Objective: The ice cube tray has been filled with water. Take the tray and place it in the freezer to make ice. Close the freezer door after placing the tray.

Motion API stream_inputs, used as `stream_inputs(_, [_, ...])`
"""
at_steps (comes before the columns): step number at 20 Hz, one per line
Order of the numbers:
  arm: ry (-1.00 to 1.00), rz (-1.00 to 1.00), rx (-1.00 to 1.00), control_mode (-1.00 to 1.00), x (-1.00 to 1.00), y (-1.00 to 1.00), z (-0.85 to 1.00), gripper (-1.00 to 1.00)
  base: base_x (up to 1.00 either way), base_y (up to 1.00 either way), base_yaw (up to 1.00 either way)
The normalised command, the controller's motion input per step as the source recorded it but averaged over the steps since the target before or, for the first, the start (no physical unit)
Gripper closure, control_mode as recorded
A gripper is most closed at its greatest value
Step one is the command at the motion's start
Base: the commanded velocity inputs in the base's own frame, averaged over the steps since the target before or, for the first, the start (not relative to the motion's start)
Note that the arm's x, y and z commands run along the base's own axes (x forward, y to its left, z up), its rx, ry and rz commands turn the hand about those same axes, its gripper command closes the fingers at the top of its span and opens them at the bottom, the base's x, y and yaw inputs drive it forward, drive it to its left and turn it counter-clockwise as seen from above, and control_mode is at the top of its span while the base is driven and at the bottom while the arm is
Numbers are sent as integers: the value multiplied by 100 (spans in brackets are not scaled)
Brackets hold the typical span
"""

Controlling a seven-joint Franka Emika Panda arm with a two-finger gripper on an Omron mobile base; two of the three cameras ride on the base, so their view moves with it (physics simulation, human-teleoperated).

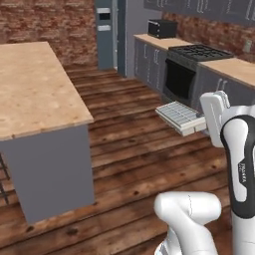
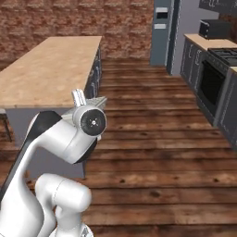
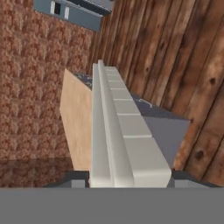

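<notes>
Arm raised mid-air over wood floor (image 1: 134, 149), jaws clamped on ice cube tray (image 1: 179, 115), held level.

Ice cube tray (image 1: 180, 117) held level at arm's end, above wood floor (image 1: 129, 149), before dark oven (image 1: 179, 79), freezer (image 1: 110, 32) far beyond

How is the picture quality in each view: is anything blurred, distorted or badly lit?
Left base view: even, flat light; the ice cube tray is sharp enough to show its grid. Right base view: the robot's own arm hides most of the tray, and the far freezer is soft. Hand view: the tray, held in the claw, is strongly foreshortened; the scene is tilted.
</notes>
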Motion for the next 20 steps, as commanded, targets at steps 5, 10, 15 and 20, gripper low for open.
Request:
stream_inputs(5, [0,0,0,100,0,0,0,100,86,-38,-1])
stream_inputs(10, [0,0,0,100,0,0,0,100,100,-39,0])
stream_inputs(15, [0,0,0,100,0,0,0,100,100,-35,5])
stream_inputs(20, [0,0,0,100,0,0,0,100,100,-24,13])
